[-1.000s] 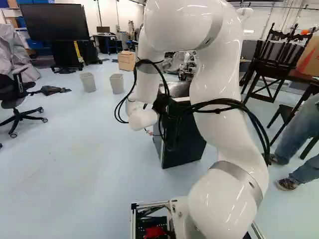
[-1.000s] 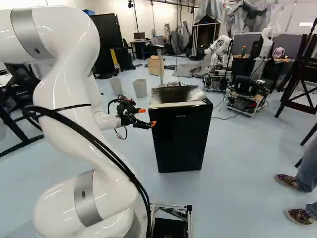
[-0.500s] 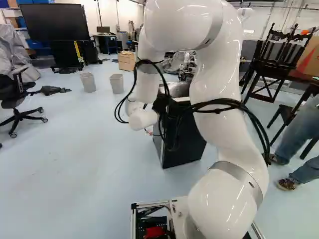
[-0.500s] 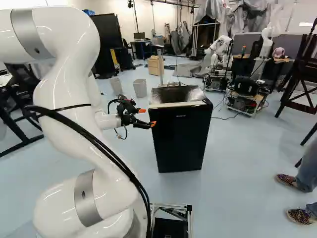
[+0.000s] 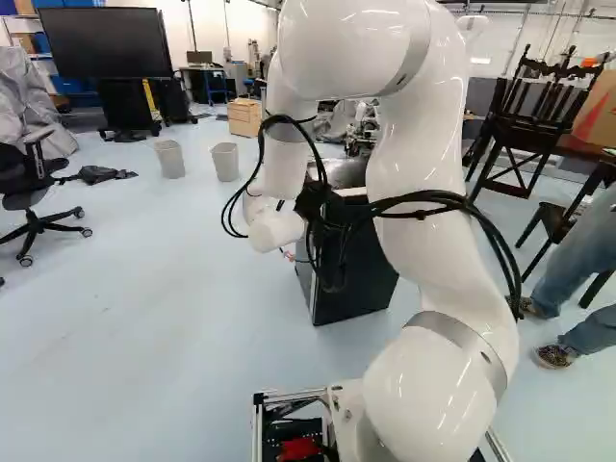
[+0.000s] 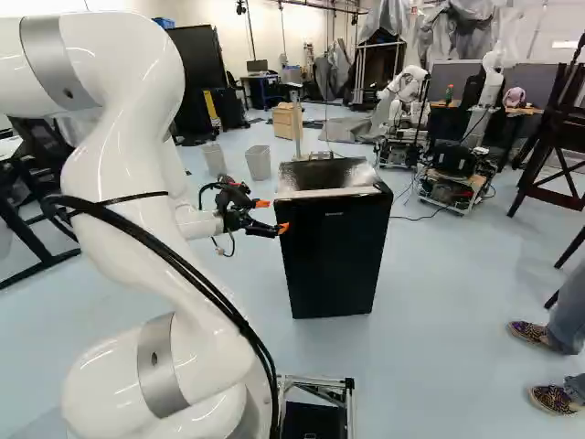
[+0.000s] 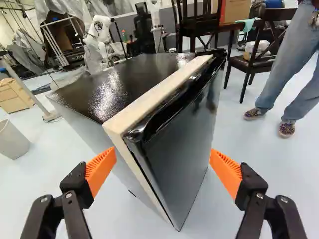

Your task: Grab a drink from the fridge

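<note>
My gripper (image 6: 272, 216) is at the left side of the black fridge (image 6: 334, 251) in the right base view, close to its upper front corner. From the wrist, the gripper (image 7: 163, 162) stands wide open, one orange pad (image 7: 101, 167) on the side-wall side of the fridge (image 7: 179, 154) and the other on the door side. The fridge's corner lies ahead of and between the fingers; whether a pad touches it I cannot tell. The door looks shut, with a pale strip (image 7: 154, 97) along its top edge. Inside the fridge nothing shows, and no drink is in view.
Two grey bins (image 5: 225, 162) and a cardboard-coloured box (image 5: 244, 116) stand beyond the fridge. Another robot (image 6: 402, 96) is farther back. A person's legs (image 7: 291, 84) are off to the door side, near dark wooden chairs (image 7: 254, 55). An office chair (image 5: 37, 197) stands far left.
</note>
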### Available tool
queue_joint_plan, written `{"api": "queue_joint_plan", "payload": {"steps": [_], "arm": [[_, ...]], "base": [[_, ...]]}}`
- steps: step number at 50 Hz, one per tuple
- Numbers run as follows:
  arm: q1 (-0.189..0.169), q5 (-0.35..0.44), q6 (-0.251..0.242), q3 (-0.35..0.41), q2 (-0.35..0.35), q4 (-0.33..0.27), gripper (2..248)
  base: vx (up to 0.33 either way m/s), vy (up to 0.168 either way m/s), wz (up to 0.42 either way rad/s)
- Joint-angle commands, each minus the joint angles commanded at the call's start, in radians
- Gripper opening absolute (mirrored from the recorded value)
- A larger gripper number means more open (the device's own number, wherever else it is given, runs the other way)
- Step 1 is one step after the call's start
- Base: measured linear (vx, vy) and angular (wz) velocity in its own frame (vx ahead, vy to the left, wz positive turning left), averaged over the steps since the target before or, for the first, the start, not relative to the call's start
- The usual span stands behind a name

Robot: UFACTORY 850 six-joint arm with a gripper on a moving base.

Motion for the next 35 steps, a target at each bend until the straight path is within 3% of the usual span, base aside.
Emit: {"api": "queue_joint_plan", "payload": {"steps": [35], "arm": [[-0.015, 0.003, 0.000, -0.013, -0.007, 0.003, 247]], "base": [[0.000, 0.000, 0.000]]}}
